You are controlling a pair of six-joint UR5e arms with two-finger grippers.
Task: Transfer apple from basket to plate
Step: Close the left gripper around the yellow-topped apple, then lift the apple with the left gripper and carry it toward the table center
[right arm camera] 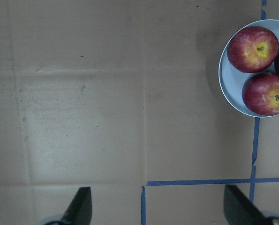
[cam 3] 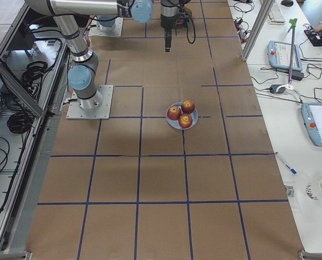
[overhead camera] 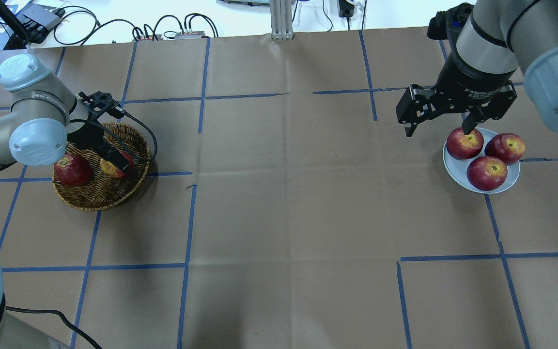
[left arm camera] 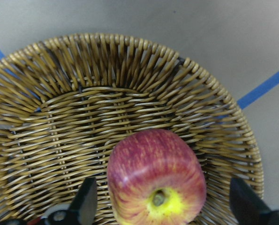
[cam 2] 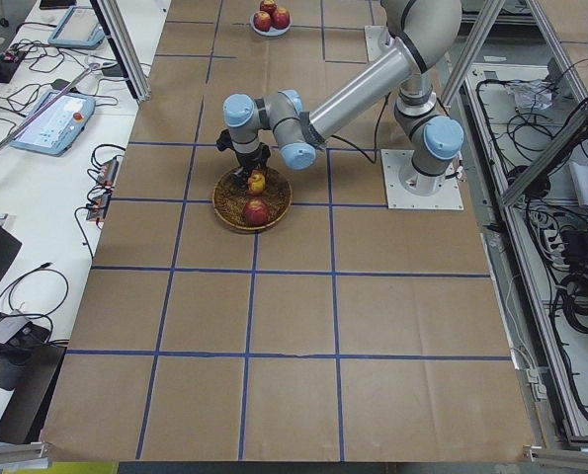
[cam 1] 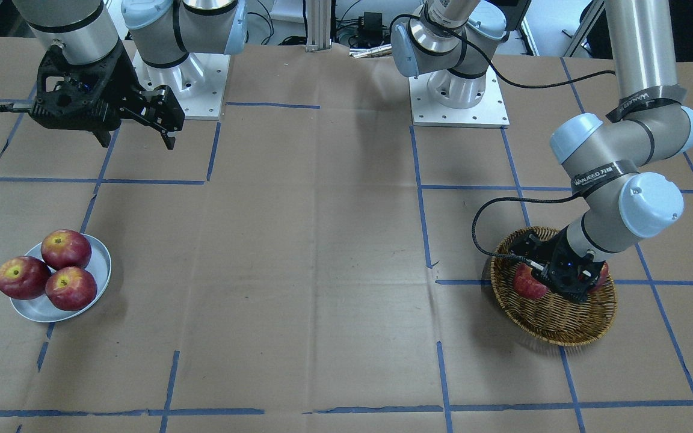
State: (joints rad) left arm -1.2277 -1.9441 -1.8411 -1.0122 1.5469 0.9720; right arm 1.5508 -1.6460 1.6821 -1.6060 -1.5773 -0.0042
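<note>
The pinkish-red streaked apple (left arm camera: 155, 183) with a yellow-green stem hollow lies in the wicker basket (overhead camera: 92, 196). It also shows in the overhead view (overhead camera: 113, 168), partly under my left gripper. My left gripper (overhead camera: 116, 162) is down in the basket, open, with one finger on each side of this apple; the wrist view shows gaps between fingers and apple. A darker crimson apple (overhead camera: 72, 169) lies beside it. The grey-white plate (overhead camera: 455, 167) holds three deep-red apples (overhead camera: 487, 172). My right gripper (overhead camera: 438, 130) is open and empty, in the air beside the plate.
The basket (cam 1: 554, 319) stands on brown paper marked with blue tape lines. The plate (cam 1: 103, 264) is at the table's other end. Both arm bases (cam 1: 458, 90) are at the robot's side of the table. A black cable (cam 1: 479, 222) loops from the left wrist.
</note>
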